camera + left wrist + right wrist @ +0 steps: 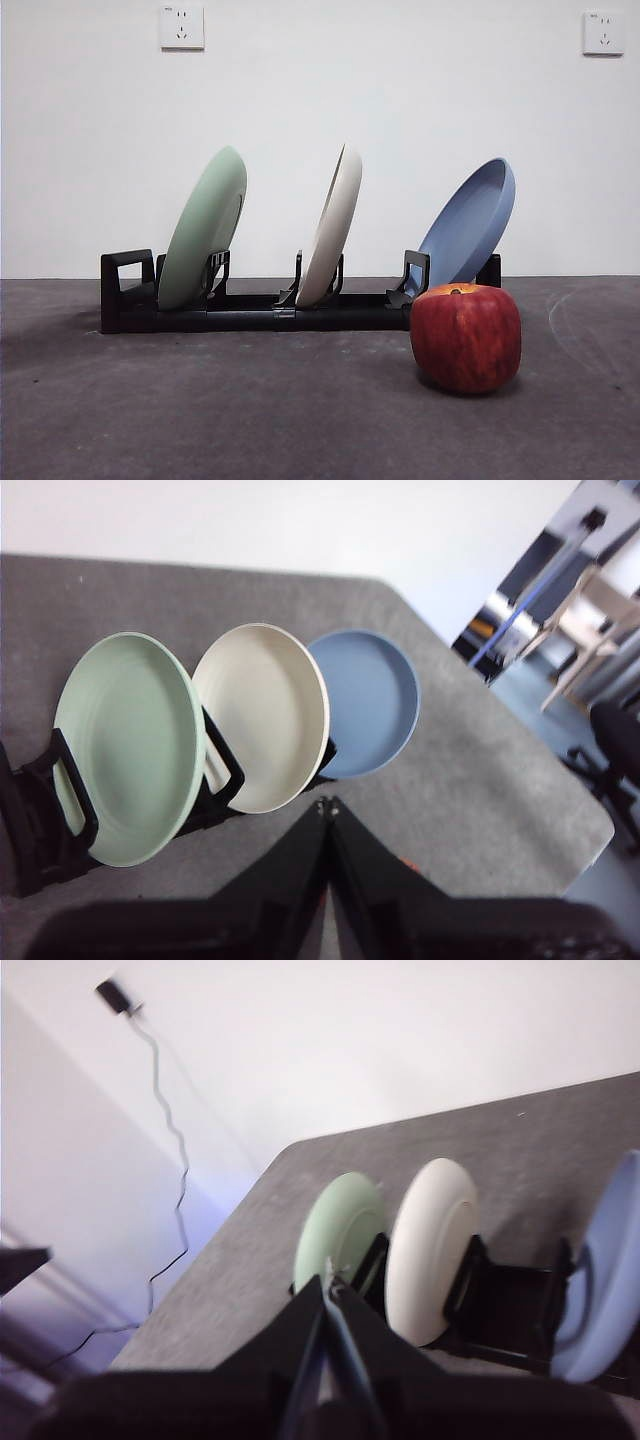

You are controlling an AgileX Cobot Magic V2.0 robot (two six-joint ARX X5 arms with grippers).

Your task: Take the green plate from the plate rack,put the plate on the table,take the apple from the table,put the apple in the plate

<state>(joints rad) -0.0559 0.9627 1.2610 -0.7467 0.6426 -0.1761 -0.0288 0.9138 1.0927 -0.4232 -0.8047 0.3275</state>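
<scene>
The pale green plate (203, 229) stands tilted in the leftmost slot of the black plate rack (250, 312). It also shows in the left wrist view (125, 745) and the right wrist view (340, 1228). The red apple (466, 336) sits on the dark grey table (250, 410) in front of the rack's right end. My left gripper (327, 806) is shut and empty, raised away from the plates. My right gripper (329, 1288) is shut and empty, raised on the other side of the rack. Neither gripper shows in the front view.
A cream-white plate (332, 228) stands in the rack's middle slot and a blue plate (470, 226) leans in the right one. The table's edge and a room with furniture (590, 630) lie beyond the blue plate. A white wall (320, 100) stands behind.
</scene>
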